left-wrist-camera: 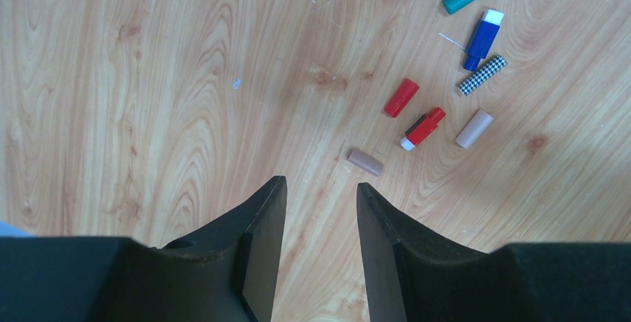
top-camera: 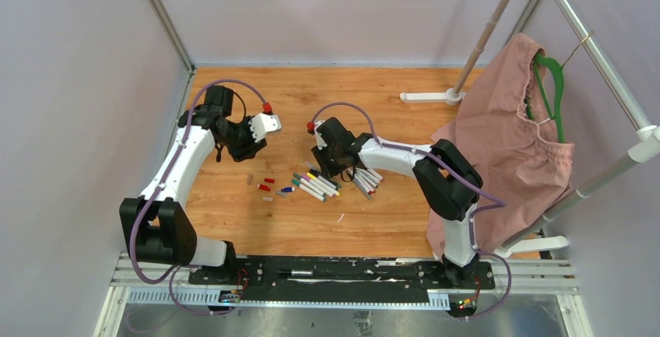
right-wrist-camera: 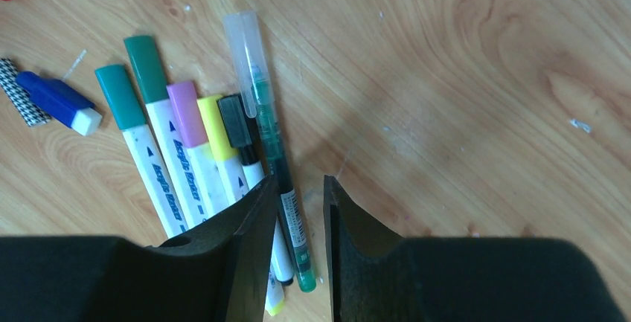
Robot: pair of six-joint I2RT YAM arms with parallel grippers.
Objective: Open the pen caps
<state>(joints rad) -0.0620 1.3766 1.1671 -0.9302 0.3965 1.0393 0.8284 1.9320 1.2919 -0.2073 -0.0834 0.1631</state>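
Pale walls (top-camera: 78, 80) are closing in a wooden desk (top-camera: 311, 228). At its right edge a pink garment (top-camera: 498, 135) is hanging from a rack (top-camera: 595, 49), well apart from the work.

The left claw (left-wrist-camera: 320, 184) is hovering over bare wood with its jaws spread and nothing between them. The right claw (right-wrist-camera: 299, 181) is hanging low over the bundle of pens (right-wrist-camera: 186, 166) at the middle of the desk. Its jaws are standing a little apart and pinching nothing, and a slim green pen (right-wrist-camera: 279, 158) is lying right beneath the gap.

The pen caps (right-wrist-camera: 146, 65) are sitting in two places. Green (right-wrist-camera: 119, 95), pink (right-wrist-camera: 184, 110), yellow (right-wrist-camera: 216, 125), black (right-wrist-camera: 234, 120) and clear (right-wrist-camera: 242, 43) ones are capping the bundled pens. Loose ones, among them a red cap (left-wrist-camera: 402, 97) and a tan cap (left-wrist-camera: 474, 129), are lying ahead of the left claw, beside the bundle.

Crowding is looking like the main risk. The barrels are touching, so closing jaws may be catching two at once or rolling the slim pen aside. With only one claw near, a pulled pen may be dragging rather than uncapping, and a careless sweep could be scattering the loose caps.

Slanted print on the white barrels is looking like "Magic Marker", though blurred. The green pen's small label is too fine to read.
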